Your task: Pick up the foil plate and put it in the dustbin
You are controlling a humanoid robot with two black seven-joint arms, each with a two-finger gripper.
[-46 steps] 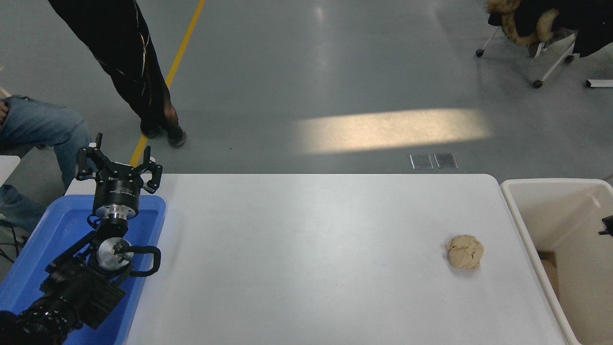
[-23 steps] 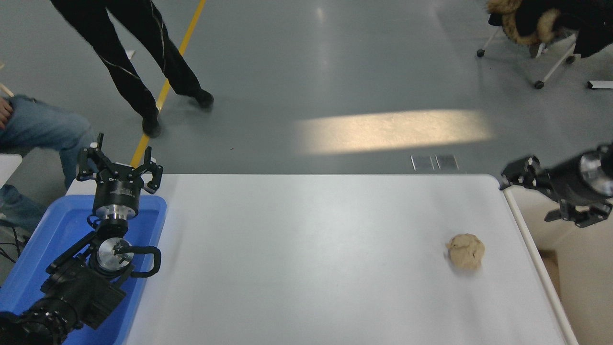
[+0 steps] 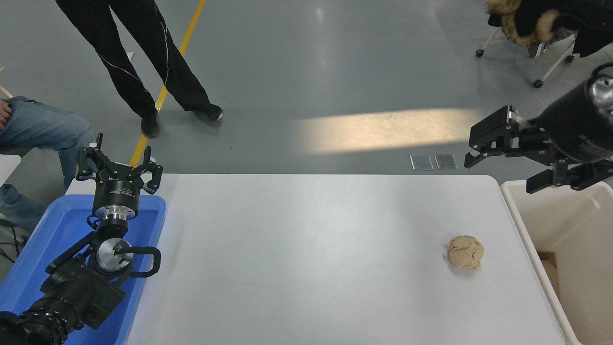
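1. At the far left I see my left gripper [image 3: 119,165] parked over the blue tub [image 3: 48,239], its jaws spread apart and holding nothing.
2. Beyond that corner, a person in jeans [image 3: 43,132] sits and a person in black trousers [image 3: 139,62] stands on the grey floor.
3. The white counter [image 3: 306,258] is bare through its middle.
4. Toward its right end lies a small tan lump [image 3: 464,252], well apart from either gripper.
5. My right gripper [image 3: 503,165] hangs above the counter's far right corner, just beside the dustbin [image 3: 550,211], jaws apart with nothing between them.
6. I cannot see the foil plate anywhere; the part of the dustbin's inside that shows is pale wall and a brownish patch low down, and the rest runs off the frame.
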